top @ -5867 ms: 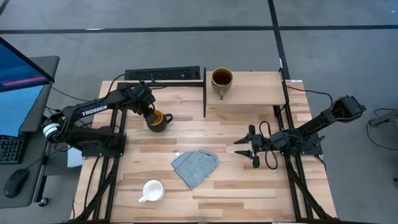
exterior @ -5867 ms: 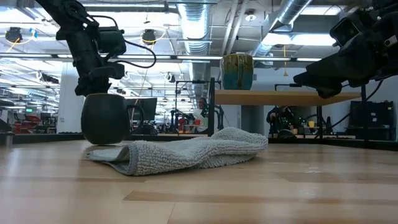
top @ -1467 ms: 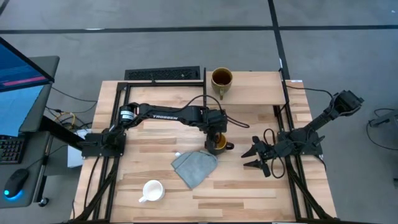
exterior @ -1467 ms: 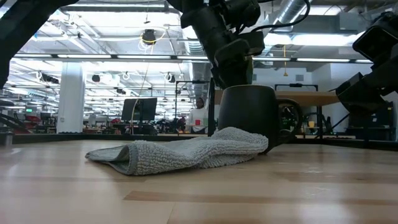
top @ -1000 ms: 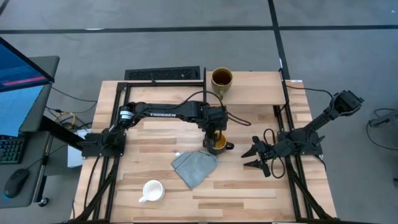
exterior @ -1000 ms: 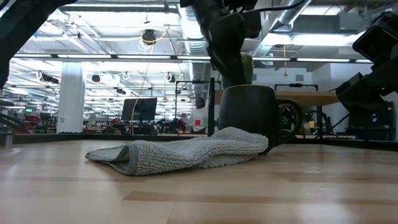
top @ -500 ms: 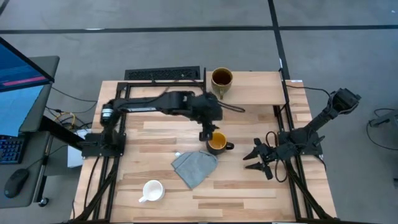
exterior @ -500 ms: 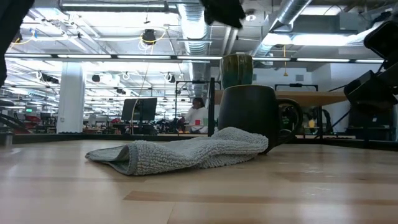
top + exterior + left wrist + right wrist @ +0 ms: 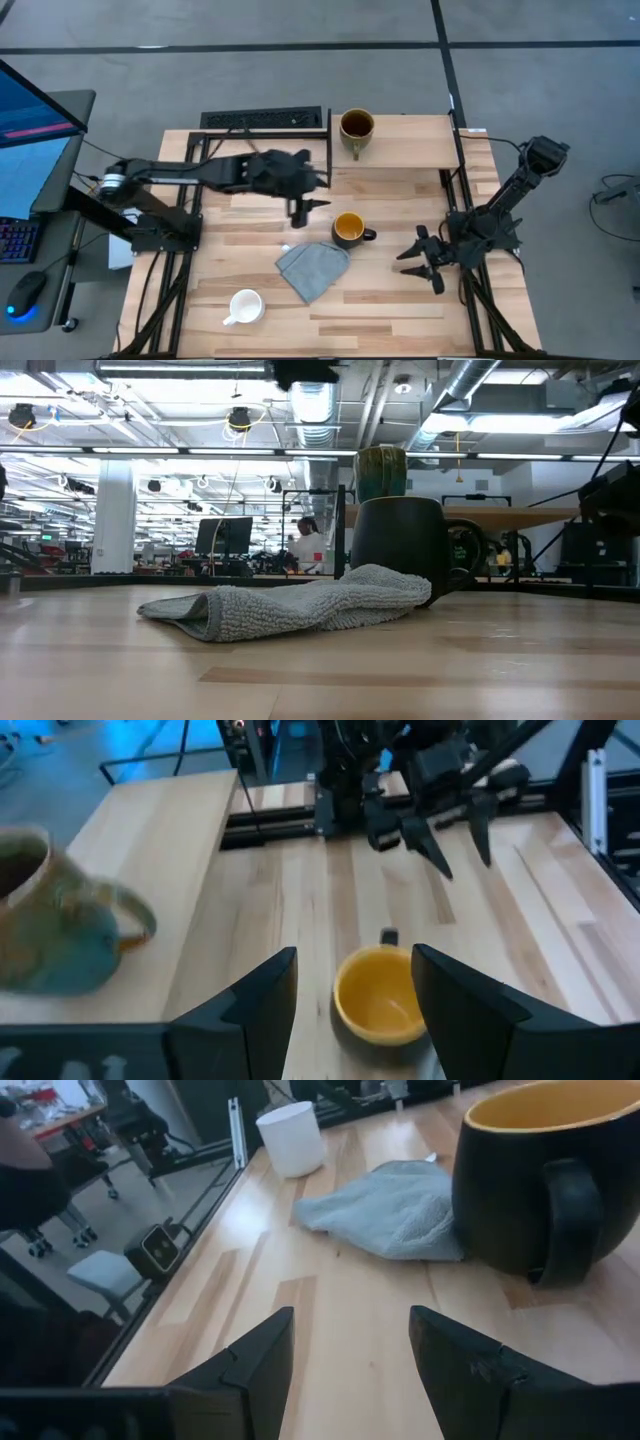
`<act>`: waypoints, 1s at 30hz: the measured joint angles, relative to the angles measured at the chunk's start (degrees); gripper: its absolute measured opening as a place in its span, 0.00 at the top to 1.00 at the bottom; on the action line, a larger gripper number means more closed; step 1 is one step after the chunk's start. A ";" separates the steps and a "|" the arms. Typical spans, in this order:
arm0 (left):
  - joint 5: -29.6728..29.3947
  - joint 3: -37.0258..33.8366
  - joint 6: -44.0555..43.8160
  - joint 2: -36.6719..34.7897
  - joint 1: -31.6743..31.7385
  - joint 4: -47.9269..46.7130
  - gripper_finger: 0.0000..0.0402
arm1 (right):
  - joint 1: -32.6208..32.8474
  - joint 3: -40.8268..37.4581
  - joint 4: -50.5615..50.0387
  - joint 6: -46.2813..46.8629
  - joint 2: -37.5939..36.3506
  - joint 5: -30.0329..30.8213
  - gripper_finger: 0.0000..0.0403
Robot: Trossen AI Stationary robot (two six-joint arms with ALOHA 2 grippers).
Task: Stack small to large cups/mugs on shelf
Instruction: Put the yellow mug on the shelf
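High view first: the left pincer (image 9: 303, 204) hangs over the bench (image 9: 400, 300) with its fingers spread and nothing between them, and the dark mug (image 9: 349, 230) with the yellow-orange inside sits free on the planks just beyond its tips, handle turned toward the right arm. Left wrist view confirms it: both dark fingers (image 9: 256, 1003) stand wide apart, the yellow-lined mug directly ahead between them, not touching either one. Off to the side of this pincer, up on the shelf (image 9: 410, 142), stands the olive-tan mug (image 9: 356, 128), right by the black upright at the shelf's edge. The grey-blue cloth (image 9: 312, 267) lies bunched beside the dark mug, touching it on the side away from the shelf; low view has the cloth draped against the mug's base. The white mug (image 9: 243, 307) stands well apart from the left pincer, past the cloth, near the bench's front edge. Over on the other side, the right pincer (image 9: 422, 261) sits low near the bench's right rail, fingers open and empty, pointed at bare bench in front of the dark mug, whose handle faces straight at its wrist camera.
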 joint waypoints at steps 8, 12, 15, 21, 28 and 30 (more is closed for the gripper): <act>-2.21 -24.26 -0.99 -15.03 0.03 19.53 0.53 | -5.60 2.78 2.34 -12.55 -0.18 0.86 0.45; -3.46 -34.57 -1.04 -21.02 0.05 27.06 0.53 | -11.08 4.41 2.12 -18.34 -0.17 -0.88 0.45; -3.55 -40.43 -0.63 -24.34 0.05 32.05 0.53 | -16.22 5.15 2.08 -19.98 -0.22 -4.91 0.45; -4.99 -47.65 1.31 -28.28 0.24 36.87 0.53 | -27.98 6.40 2.03 -21.34 -0.24 -18.24 0.45; -5.60 -50.20 1.11 -28.62 0.38 38.81 0.53 | -39.34 6.95 -3.79 -24.11 -5.42 -31.18 0.45; -5.60 -50.20 1.18 -28.60 0.38 38.76 0.53 | -42.03 6.95 -7.72 -23.93 -8.39 -33.84 0.45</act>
